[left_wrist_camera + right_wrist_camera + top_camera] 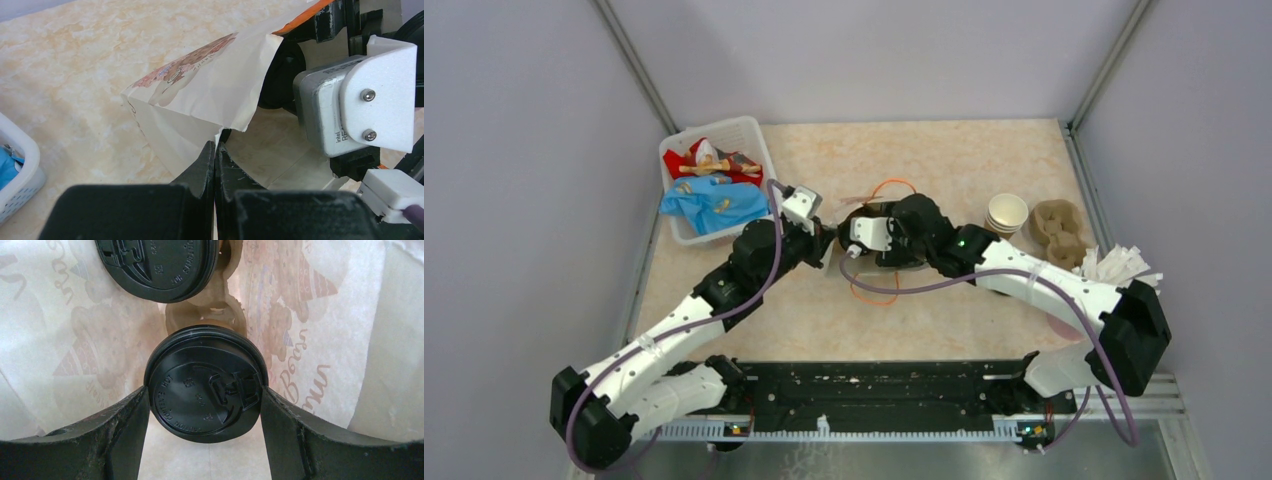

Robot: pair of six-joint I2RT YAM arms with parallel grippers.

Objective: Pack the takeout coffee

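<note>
A white paper bag (200, 95) with printed bears and orange handles (889, 186) stands at the table's middle. My left gripper (216, 145) is shut on the bag's torn upper edge and holds the mouth wide. Inside the bag, two takeout coffee cups with black lids sit in a brown pulp tray (220, 315). The far cup (155, 265) is at the top of the right wrist view. My right gripper (205, 390) reaches down into the bag, and its fingers (125, 415) press both sides of the near cup's lid (205, 360).
A white basket (759, 150) of coloured packets stands at the back left. At the right are a stack of paper cups (1007, 212), a spare pulp tray (1061, 232) and white sticks (1119, 265). My right wrist camera (350, 100) sits close over the bag's mouth.
</note>
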